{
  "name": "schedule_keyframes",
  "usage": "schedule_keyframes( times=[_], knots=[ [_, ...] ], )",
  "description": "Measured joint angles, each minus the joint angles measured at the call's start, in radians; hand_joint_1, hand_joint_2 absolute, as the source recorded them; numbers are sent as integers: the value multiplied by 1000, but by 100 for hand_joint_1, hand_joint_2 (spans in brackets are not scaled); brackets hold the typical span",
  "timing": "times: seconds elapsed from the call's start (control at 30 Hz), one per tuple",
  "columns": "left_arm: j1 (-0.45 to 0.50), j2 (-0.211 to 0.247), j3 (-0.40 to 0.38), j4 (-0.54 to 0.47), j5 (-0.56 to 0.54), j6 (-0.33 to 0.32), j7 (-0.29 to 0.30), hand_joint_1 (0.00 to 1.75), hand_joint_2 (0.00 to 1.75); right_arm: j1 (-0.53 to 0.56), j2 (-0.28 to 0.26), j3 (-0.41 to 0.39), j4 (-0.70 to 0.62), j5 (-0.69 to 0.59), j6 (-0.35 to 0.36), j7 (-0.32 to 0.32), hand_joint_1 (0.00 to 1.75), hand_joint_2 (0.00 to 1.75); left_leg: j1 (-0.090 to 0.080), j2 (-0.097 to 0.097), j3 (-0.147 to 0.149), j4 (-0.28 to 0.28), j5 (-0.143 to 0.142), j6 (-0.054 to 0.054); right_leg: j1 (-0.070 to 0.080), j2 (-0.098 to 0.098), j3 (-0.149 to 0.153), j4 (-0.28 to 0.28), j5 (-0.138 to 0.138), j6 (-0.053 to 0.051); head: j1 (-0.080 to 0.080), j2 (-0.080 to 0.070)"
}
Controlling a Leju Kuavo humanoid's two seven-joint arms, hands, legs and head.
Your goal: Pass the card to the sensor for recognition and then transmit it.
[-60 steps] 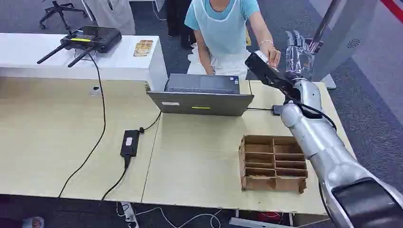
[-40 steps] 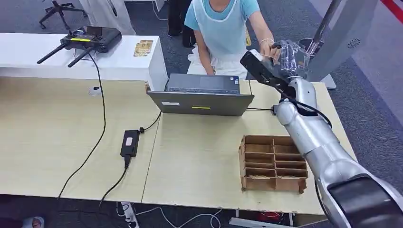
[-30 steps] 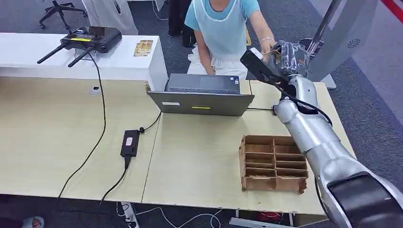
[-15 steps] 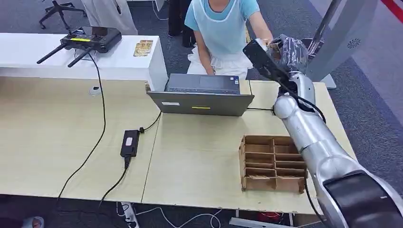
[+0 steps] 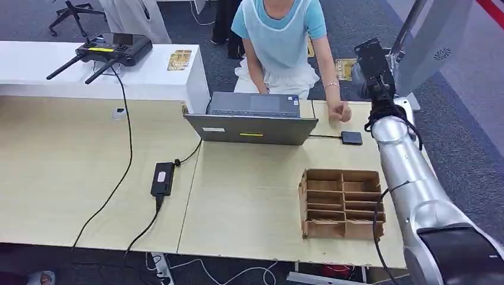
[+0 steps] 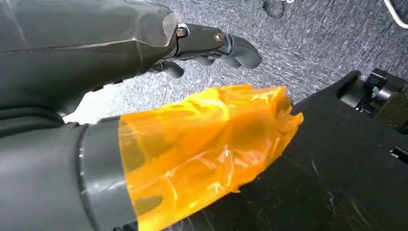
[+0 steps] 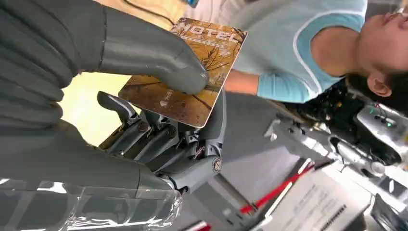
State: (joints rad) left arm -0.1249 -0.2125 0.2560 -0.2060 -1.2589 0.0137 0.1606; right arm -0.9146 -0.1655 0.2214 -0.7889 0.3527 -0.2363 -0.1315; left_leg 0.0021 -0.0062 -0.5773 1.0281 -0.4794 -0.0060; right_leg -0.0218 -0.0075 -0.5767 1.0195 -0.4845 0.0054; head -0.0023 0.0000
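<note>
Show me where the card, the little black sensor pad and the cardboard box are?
card [image 7: 192, 72]: right wrist view, its printed brown face under the thumb.
black sensor pad [image 5: 352, 138]: head view, middle of its top.
cardboard box [image 5: 304, 202]: head view, its left wall.

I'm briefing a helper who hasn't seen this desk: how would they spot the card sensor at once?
Start at the open grey laptop on the wooden table. A thin cable leads from its right side to the card sensor, a small flat dark square pad lying on the tabletop just beyond the brown cardboard organiser, near the person's hand. Unlike the black power brick, it is square and thin.
</note>
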Motion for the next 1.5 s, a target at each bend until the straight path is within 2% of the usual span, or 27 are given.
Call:
schedule_keyframes(
  times=[0.1,0.37,0.53,0.8,0.93,1.2,1.5],
  knots=[
    [1,0,0,0,0,2,0,0,0,14,-15,-36,-2,-56,47,-16,175,175,0,0,0,0,0,0,0,0,0,0,0,0,0,0],
    [1,0,0,0,1,4,-1,0,0,28,-32,-71,-2,-65,62,-22,175,175,0,1,0,0,0,0,0,0,0,0,0,0,0,0],
    [1,0,0,0,2,8,-9,0,0,39,-49,-95,-2,-209,204,-30,175,175,0,0,0,0,0,0,0,0,0,0,0,0,0,0],
    [12,1,1,0,12,29,-20,0,0,80,-169,-136,11,-398,459,-87,175,175,0,-1,-1,1,-1,1,0,-2,0,-1,0,1,0,0],
    [20,1,2,0,7,33,-21,0,0,142,-249,-160,12,-483,547,-114,175,175,0,-4,-2,2,-1,2,0,-3,0,-2,0,1,0,0],
    [24,1,2,0,-26,40,-29,0,0,294,-361,-220,-21,-643,637,-137,175,175,0,-5,-3,2,-2,2,0,-4,0,-2,0,1,0,0],
    [26,0,-10,0,-60,34,-37,0,0,394,-435,-241,-64,-666,696,-141,175,175,0,-5,-4,2,-1,2,0,-4,-1,-2,0,1,0,0]
  ],
)
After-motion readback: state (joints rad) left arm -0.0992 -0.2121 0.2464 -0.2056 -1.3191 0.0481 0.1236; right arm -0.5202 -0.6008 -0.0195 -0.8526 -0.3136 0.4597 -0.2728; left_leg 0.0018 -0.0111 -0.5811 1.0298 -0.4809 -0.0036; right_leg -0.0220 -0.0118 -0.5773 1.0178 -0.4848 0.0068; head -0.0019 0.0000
